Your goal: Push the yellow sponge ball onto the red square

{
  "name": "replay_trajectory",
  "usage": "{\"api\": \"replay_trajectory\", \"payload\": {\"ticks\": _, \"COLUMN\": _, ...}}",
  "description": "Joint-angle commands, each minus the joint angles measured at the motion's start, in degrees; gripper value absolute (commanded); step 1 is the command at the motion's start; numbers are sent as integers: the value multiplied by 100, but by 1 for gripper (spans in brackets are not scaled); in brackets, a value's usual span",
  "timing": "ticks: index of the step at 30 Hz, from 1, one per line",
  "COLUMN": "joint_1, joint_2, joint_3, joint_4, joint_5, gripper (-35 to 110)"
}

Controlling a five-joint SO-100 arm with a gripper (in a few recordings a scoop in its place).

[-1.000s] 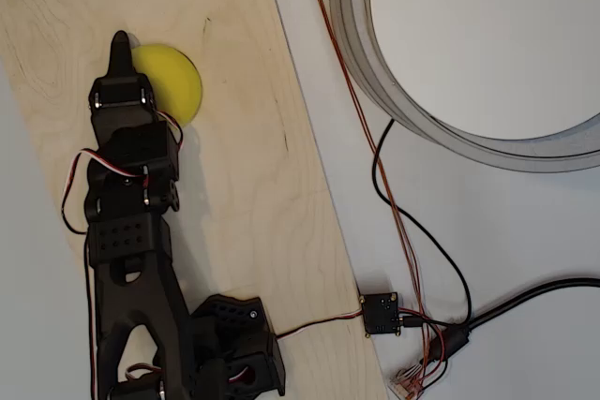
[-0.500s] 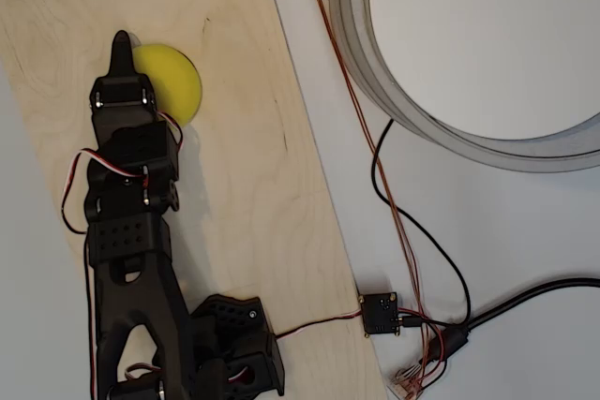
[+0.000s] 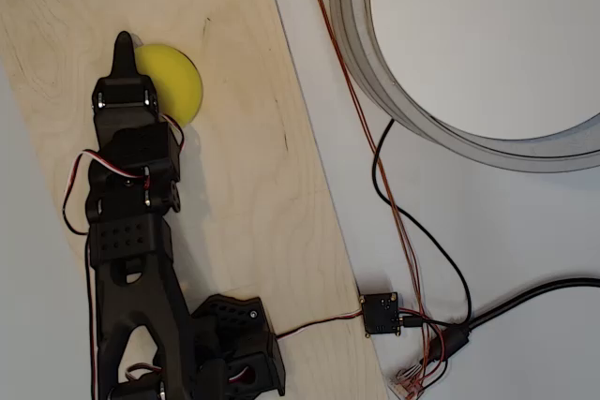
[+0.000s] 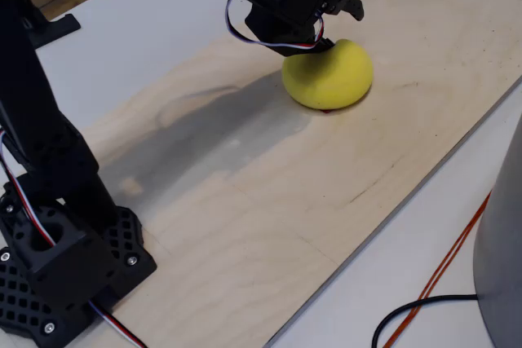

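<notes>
The yellow sponge ball [image 3: 175, 81] [image 4: 328, 75] lies on the pale plywood board [image 3: 244, 185]. My black gripper [image 3: 123, 47] [image 4: 352, 11] hangs over the ball's left side in the overhead view, its fingers part open with nothing between them. In the fixed view the gripper body sits just above the ball's top and touches it or nearly does. The red square is almost fully hidden under the ball; a thin reddish sliver [image 4: 326, 109] shows at the ball's near rim.
The arm's base [image 3: 230, 353] [image 4: 57, 258] stands on the board's near end. A big grey ring [image 3: 375, 72] lies on the white table to the right, with cables and a small black board [image 3: 382, 314] beside the plywood edge.
The gripper and the ball have shifted a few pixels to the right in the overhead view; otherwise nothing differs.
</notes>
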Motion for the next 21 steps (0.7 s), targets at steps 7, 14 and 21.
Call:
{"api": "replay_trajectory", "payload": {"ticks": 7, "joint_1": 167, "joint_2": 387, "joint_3": 158, "joint_4": 123, "joint_5": 62, "gripper": 18}}
{"api": "replay_trajectory", "payload": {"ticks": 14, "joint_1": 53, "joint_2": 571, "joint_3": 281, "joint_4": 123, "joint_5": 123, "gripper": 18}}
{"api": "replay_trajectory", "payload": {"ticks": 21, "joint_1": -202, "joint_2": 650, "joint_3": 352, "joint_4": 123, "joint_5": 431, "gripper": 19}}
